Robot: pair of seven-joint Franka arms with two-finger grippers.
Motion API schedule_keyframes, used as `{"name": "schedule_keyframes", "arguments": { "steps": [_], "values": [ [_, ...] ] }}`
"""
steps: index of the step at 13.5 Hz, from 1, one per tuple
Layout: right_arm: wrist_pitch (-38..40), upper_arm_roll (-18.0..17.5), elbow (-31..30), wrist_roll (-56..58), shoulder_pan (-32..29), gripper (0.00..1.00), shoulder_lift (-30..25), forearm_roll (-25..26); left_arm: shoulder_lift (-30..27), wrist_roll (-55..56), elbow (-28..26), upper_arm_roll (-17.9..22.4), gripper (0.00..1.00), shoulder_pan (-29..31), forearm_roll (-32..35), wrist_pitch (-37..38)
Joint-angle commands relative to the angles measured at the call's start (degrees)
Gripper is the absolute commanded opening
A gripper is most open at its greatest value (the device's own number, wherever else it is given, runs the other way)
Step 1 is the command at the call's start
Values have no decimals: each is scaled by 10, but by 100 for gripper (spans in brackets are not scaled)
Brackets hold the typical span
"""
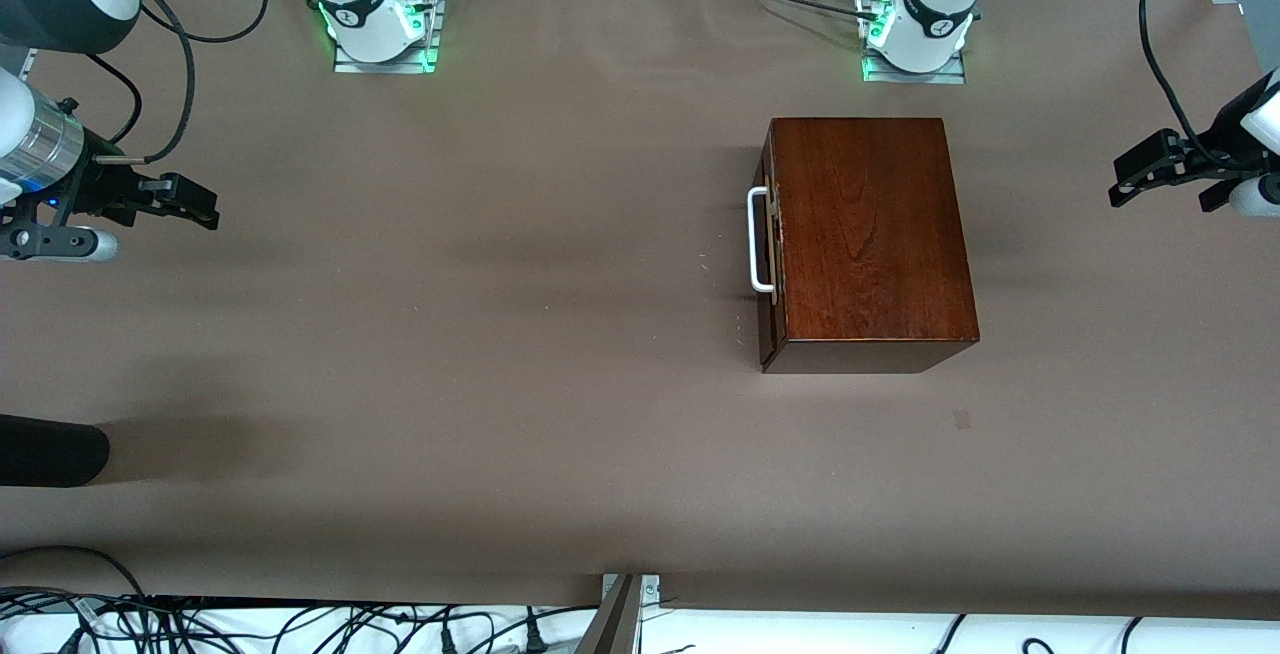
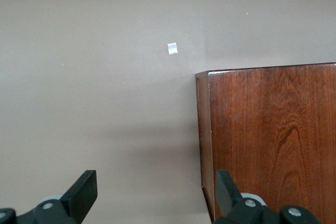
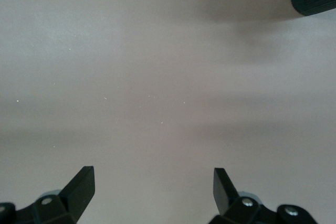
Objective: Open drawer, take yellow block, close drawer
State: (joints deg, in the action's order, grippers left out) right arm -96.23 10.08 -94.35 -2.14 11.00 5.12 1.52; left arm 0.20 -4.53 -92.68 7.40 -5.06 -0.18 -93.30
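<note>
1. The left gripper (image 1: 1160, 181) hangs with jaws spread wide and empty, over bare table at the left arm's end.
2. The right gripper (image 1: 195, 204) hangs likewise parted and empty at the right arm's end.
3. Between them stands the glossy dark-brown wooden box (image 1: 868, 234); its drawer (image 1: 768, 244), reddish-brown front with white U-shaped handle (image 1: 757, 239), is pushed in.

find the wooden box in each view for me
Front view: wooden box on the table toward the left arm's end, drawer shut, white handle facing the right arm's end.
Left wrist view: one corner of the box fills that picture's lower right.
Right wrist view: not in it.
Shared landmark: the brown table cover.
</note>
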Motion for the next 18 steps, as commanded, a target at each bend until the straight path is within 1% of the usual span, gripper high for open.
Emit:
{"name": "schedule_keyframes", "arguments": {
  "steps": [1,5,8,11,13,18],
  "values": [
    [1,-1,8,2,-5,100,1,-3,14,-3,19,-1,100,-6,4,8],
    [1,4,8,-8,-7,100,1,-5,15,-3,22,-4,100,-6,1,11],
    [1,5,11,-8,-9,100,1,-6,15,9,28,-7,100,-6,-2,32],
    [0,5,11,-8,-10,100,1,-7,14,10,28,-8,100,-2,-2,31],
    [-1,6,11,-8,-10,100,1,-8,14,38,28,-9,100,-4,0,33],
    [-2,6,11,-8,-12,100,1,-8,14,32,29,-9,100,-4,4,33]
  ]
}}
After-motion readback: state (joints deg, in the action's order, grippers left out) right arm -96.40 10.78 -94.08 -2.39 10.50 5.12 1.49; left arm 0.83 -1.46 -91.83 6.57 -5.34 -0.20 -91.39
